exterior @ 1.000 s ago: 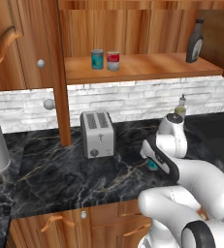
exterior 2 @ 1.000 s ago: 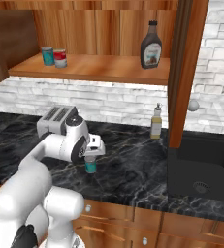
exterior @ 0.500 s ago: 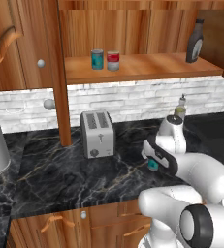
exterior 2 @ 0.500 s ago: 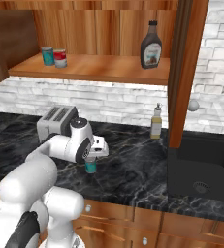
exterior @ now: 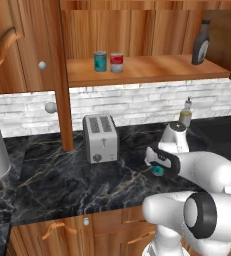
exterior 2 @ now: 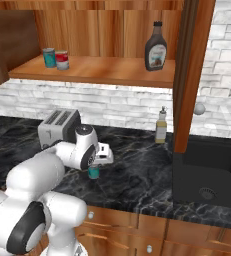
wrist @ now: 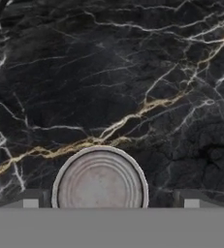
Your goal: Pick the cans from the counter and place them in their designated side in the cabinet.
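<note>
Low at the bottom centre of the hand view, we've got the teal can [wrist: 100, 178] standing on the black marble surface [wrist: 133, 72] right between our wide-apart jaws, lined up from above presumably so a straight drop grabs it.

under my gripper [wrist: 108, 203] the teal can [exterior: 158, 171] shows just a sliver in the left base view, my hand covering its top. in the hand view the can's near rim and both fingertips [wrist: 30, 202] are cut off at the bottom. the counter [wrist: 133, 72] runs off every edge there but the bottom. above me, the shelf cans' labels [exterior 2: 62, 60] are too small to read.
</note>
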